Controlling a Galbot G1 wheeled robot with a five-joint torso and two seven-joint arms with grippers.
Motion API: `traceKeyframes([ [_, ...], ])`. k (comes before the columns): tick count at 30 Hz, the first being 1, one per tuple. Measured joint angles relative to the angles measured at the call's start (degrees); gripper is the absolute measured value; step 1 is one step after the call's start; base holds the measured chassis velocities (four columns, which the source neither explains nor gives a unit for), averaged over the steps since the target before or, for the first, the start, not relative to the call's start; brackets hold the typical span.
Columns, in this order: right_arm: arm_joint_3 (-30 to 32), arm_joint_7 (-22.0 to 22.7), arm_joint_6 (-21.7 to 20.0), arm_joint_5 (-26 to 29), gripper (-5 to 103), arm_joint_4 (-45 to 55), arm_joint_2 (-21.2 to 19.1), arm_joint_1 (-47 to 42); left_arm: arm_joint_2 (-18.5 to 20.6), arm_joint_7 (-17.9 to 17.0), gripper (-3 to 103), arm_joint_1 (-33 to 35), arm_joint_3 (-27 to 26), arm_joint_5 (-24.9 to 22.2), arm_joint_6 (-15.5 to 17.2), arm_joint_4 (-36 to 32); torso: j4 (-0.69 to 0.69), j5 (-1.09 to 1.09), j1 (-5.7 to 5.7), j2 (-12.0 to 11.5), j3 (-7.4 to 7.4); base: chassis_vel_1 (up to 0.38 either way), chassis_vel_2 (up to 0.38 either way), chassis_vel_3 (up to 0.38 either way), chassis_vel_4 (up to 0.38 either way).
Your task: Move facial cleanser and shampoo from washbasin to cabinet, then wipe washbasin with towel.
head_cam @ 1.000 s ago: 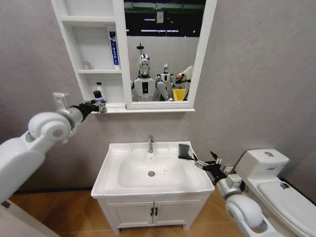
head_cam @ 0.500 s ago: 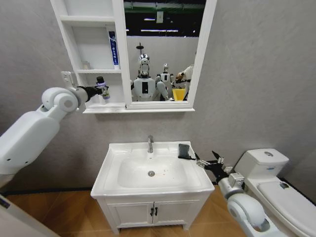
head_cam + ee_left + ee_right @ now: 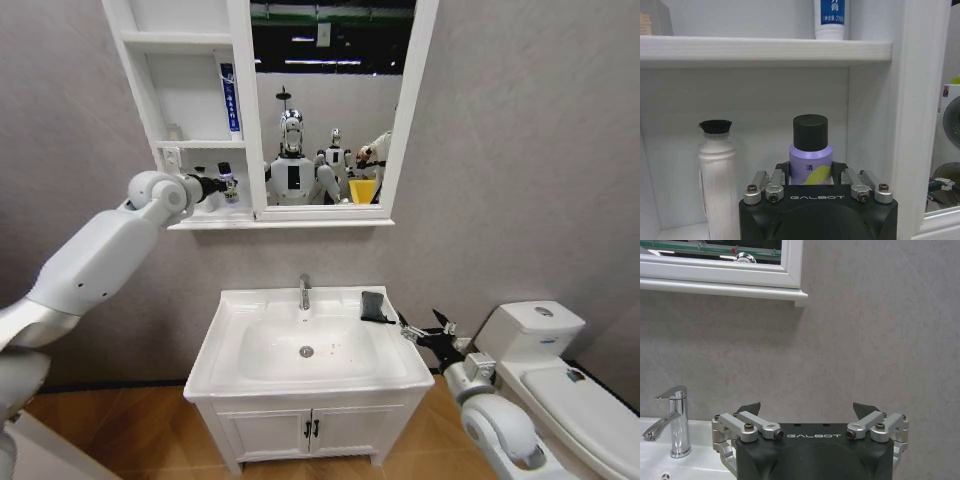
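Your cabinet (image 3: pixel 190 100) bottom compartment is tight: the left gripper (image 3: pixel 222 186), pinching the purple bottle (image 3: pixel 809 155), may knock the white bottle (image 3: pixel 718 175) beside it. Your right gripper (image 3: pixel 425 332) hangs spread near the towel (image 3: pixel 373 306) on the washbasin (image 3: pixel 225 345) rim.

left end effector (image 3: pixel 222 187) carried purple bottle (image 3: pixel 810 158) into cabinet (image 3: pixel 190 120)
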Motion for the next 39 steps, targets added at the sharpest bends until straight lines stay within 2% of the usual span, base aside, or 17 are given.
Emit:
traceKeyframes([
  [8, -0.2, 0.1, 1.0, -0.7, 100, -1.1, 0.6, -0.1, -0.9, 3.1, 43, -0.5, 0.0, 1.6, 1.1, 4.6, 0.02, 0.00, 0.00, 0.0, 0.00, 0.000, 0.000, 0.000, 0.000],
  [15, -0.3, -0.2, 1.8, -1.7, 100, -2.7, 0.7, -0.1, -3.4, 5.8, 43, -0.8, -0.2, 3.6, 1.2, 7.0, 0.00, 0.01, 0.00, 0.0, 0.00, 0.000, 0.000, 0.000, 0.000],
  [27, 0.0, -0.4, 2.2, -1.6, 100, -3.6, 0.6, 0.0, -5.6, 6.5, 43, -1.7, -0.2, 5.5, 1.2, 9.3, 0.00, 0.01, 0.00, 0.0, 0.00, 0.000, 0.000, 0.000, 0.000],
  [39, 0.1, -0.4, 2.3, -0.9, 100, -4.0, -0.4, 0.5, -4.9, 6.5, 43, -1.3, 0.0, 6.2, 1.1, 9.0, 0.01, 0.00, 0.00, 0.0, 0.00, 0.000, 0.000, 0.000, 0.000],
])
